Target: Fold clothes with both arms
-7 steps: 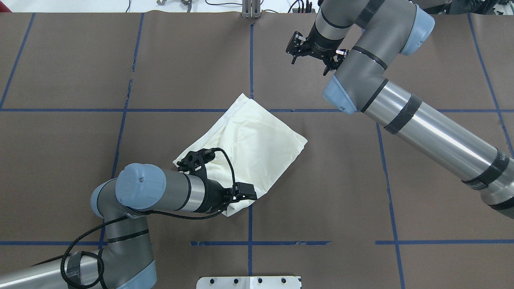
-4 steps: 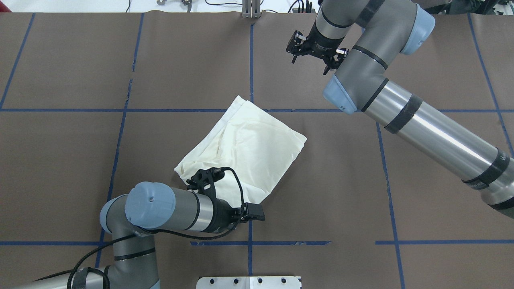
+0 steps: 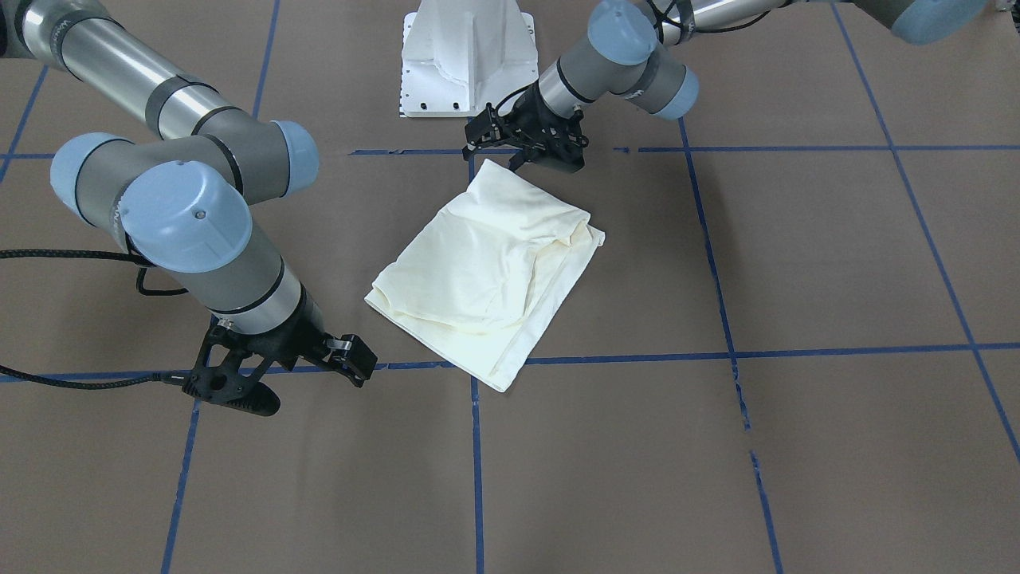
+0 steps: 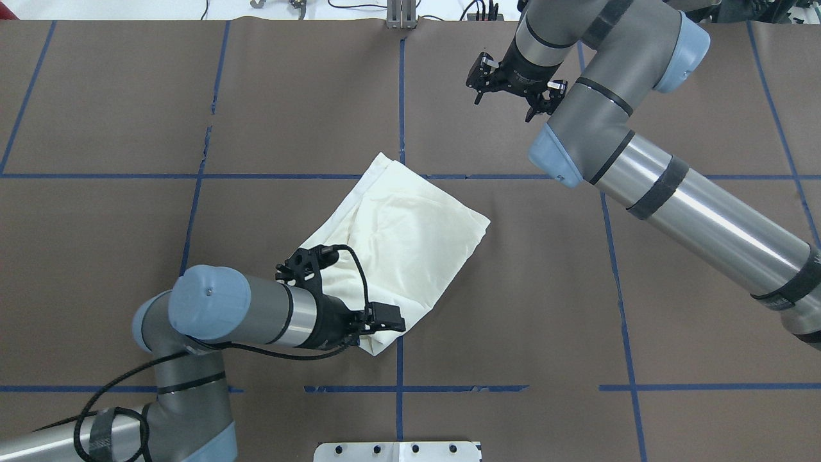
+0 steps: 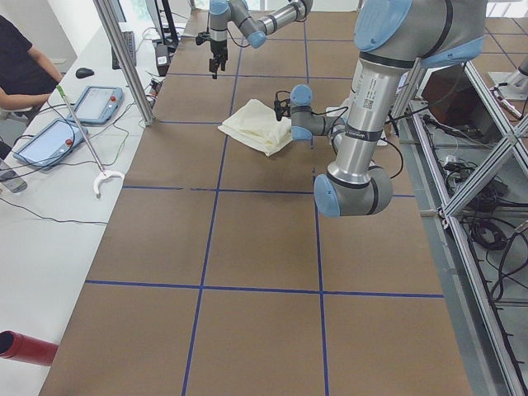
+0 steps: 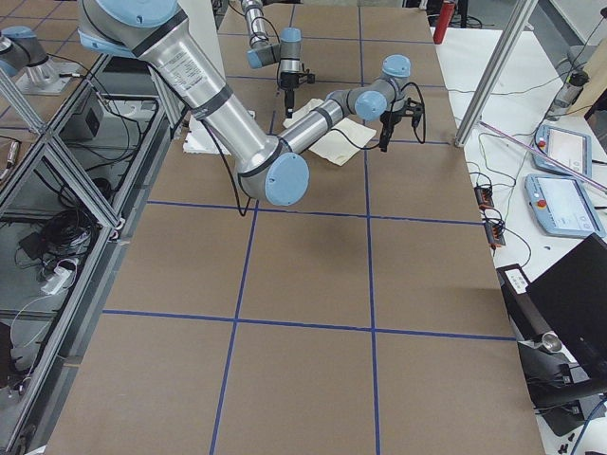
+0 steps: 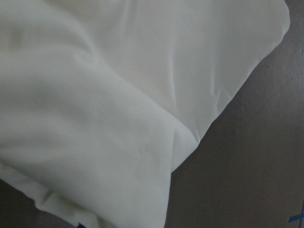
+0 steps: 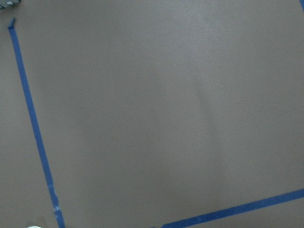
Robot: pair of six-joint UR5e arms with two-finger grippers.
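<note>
- On the far left of my overhead view, the brown table [image 4: 96, 256] is showing a grid of blue tape lines [image 4: 192, 224].
- The left arm [image 4: 244, 314] is reaching in low from the lower left. Its wrist is hanging over the corner of the shirt nearest the robot.
- The left gripper [image 3: 532, 153] is pointing down at that corner. Its pincer is apart and not clamped on cloth. The wrist is hiding it from above, and the front view is showing me its fingers standing apart. Its wrist camera is showing cream fabric and one folded edge against the table.
- In the centre, the shirt [image 4: 410, 237] is lying flat on the table as a folded, roughly four-sided packet turned like a diamond. The plain cream side is facing up and no print is showing. Its far corner is lying just beside a tape crossing.
- I am judging the packet to be light, soft and limp, with layers likely to slide over one another. I am thinking of pinching through every layer at a corner or along a thick folded edge, keeping low to the table. A grip on the top layer alone would probably peel the fold open.
- On the right, the right arm [image 4: 693, 212] is stretching in from the right edge.
- The right gripper [image 4: 503, 108] is hovering over the table, well apart from the shirt. Its fingers are standing apart and holding nothing. Its wrist camera is showing only table and tape.
</note>
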